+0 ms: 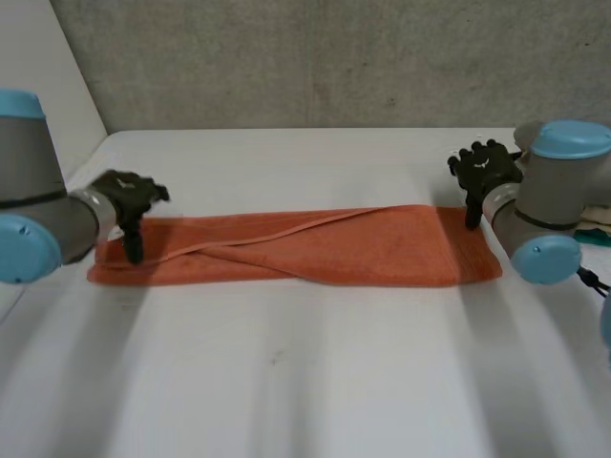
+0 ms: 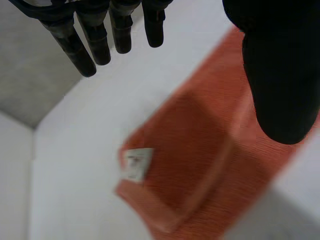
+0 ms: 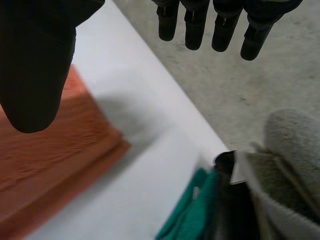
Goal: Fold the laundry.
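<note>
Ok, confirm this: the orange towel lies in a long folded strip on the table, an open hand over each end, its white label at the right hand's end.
One slip: the left wrist view shows the white label on the orange towel at the end by the left hand. The rest holds, right hand included.

My right hand (image 3: 35, 60), fingers straight, over the orange towel (image 3: 50, 165) corner on the white table (image 3: 150, 130); green cloth (image 3: 190, 212) and grey cloth (image 3: 295, 145) nearby.
</note>
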